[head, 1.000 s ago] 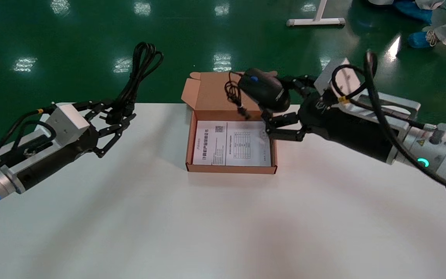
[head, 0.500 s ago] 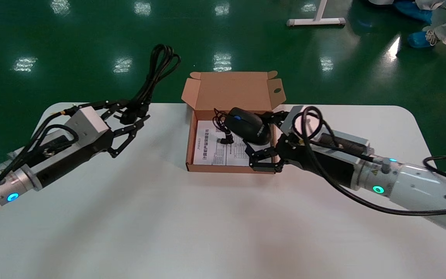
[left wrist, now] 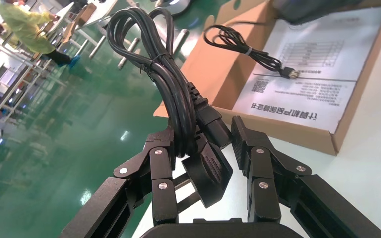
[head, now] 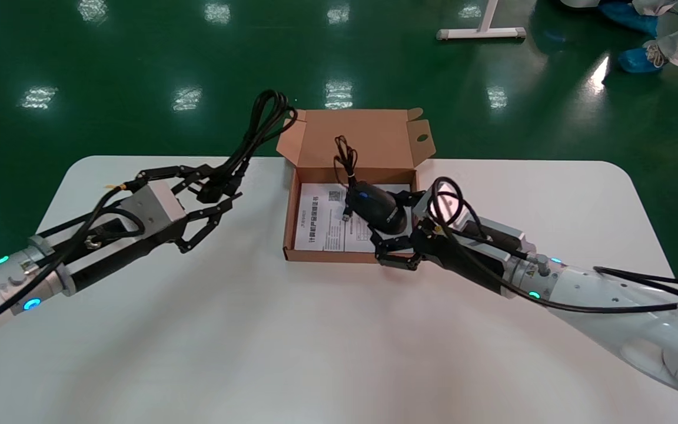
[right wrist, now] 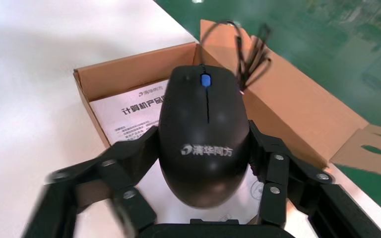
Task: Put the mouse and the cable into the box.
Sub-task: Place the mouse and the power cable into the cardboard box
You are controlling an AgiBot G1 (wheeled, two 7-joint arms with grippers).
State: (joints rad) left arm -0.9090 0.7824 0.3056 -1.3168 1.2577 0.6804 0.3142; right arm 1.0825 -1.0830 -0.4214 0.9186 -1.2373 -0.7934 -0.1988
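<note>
- Green glossy floor [head: 139, 59] surrounds the work area; a white frame foot [head: 480, 32] and blue shoe covers [head: 633, 59] show at its far edge
- One white table [head: 256, 353] carries the scene, with the box set at its rear centre
- One brown cardboard box [head: 327, 256] [left wrist: 278, 131] [right wrist: 129, 74] stands open, its lid flap upright at the back
- One white leaflet [head: 321, 227] [left wrist: 297, 84] [right wrist: 129, 111] lines the box floor, with a Chinese heading starting "计算机产品", a QR code and a printed grid
- Left gripper [head: 221, 185] [left wrist: 203, 131] hangs above the table just left of the box, its fingers clamped on the plug end of the cable
- One black cable [head: 256, 132] [left wrist: 163, 74], tied in a bundle, sticks up from that grip, its loops reaching toward the box's left rear flap; it is outside the box
- Right gripper [head: 387, 217] [right wrist: 203, 129] reaches in over the box's right front corner, fingers closed on both sides of the mouse
- One black mouse [head: 377, 209] [right wrist: 206, 144] with a blue wheel and white "清华同方" lettering is held over the leaflet, above the box's right half
- The mouse's thin cord [head: 345, 156] [left wrist: 243, 47] [right wrist: 248, 49], tied in a bunch, rises in front of the lid flap, its plug hanging over the leaflet
</note>
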